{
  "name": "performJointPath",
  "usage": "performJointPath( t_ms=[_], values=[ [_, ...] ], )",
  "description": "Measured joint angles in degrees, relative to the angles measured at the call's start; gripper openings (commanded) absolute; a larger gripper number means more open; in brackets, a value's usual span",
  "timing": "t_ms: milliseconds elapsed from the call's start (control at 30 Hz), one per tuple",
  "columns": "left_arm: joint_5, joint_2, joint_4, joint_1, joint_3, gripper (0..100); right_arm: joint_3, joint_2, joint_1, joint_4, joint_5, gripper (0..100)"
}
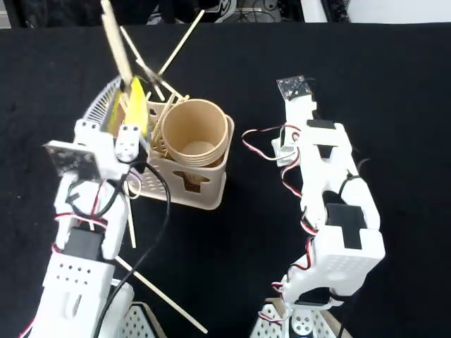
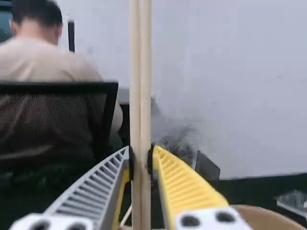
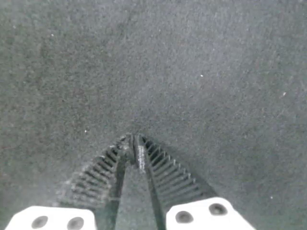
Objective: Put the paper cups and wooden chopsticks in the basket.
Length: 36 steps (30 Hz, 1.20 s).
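A white basket (image 1: 204, 189) stands left of the table's middle, with stacked paper cups (image 1: 196, 132) inside and several wooden chopsticks (image 1: 163, 65) sticking up out of its far side. My left gripper (image 1: 124, 98) is beside the basket's left edge, shut on a pair of chopsticks (image 1: 115, 39) that stand upright. The left wrist view shows the pair (image 2: 140, 72) pinched between the grey and yellow fingers of the gripper (image 2: 140, 160), with a cup rim (image 2: 268, 215) just below. My right gripper (image 3: 133, 141) is shut on nothing, close over the black cloth.
Two loose chopsticks lie on the black table near the left arm: a long one (image 1: 163, 297) running toward the front edge and one (image 1: 130, 224) beside the basket. The folded right arm (image 1: 331, 190) stands to the basket's right.
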Motion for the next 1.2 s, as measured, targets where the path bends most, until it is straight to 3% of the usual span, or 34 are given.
performJointPath(
  t_ms=[100,233,467,700,900,1067,1200],
  values=[
    [6.2,0.5,2.2,-0.4,-0.4,24,0.0,0.0,0.0,0.0,0.0,1.2],
    [15.8,1.1,16.4,-3.6,-8.0,26,0.0,0.0,0.0,0.0,0.0,1.2],
    [17.3,1.1,45.8,-6.5,-29.0,26,0.0,0.0,0.0,0.0,0.0,1.2],
    [17.2,3.6,67.7,-23.5,-44.0,26,0.0,0.0,0.0,0.0,0.0,1.2],
    [13.5,14.9,70.7,-40.0,-42.6,26,0.0,0.0,0.0,0.0,0.0,1.2],
    [6.6,27.4,70.7,-41.8,-35.0,26,0.0,0.0,0.0,0.0,0.0,1.2],
    [5.9,35.4,70.7,-41.8,-27.9,26,0.0,0.0,0.0,0.0,0.0,1.2]
  ],
)
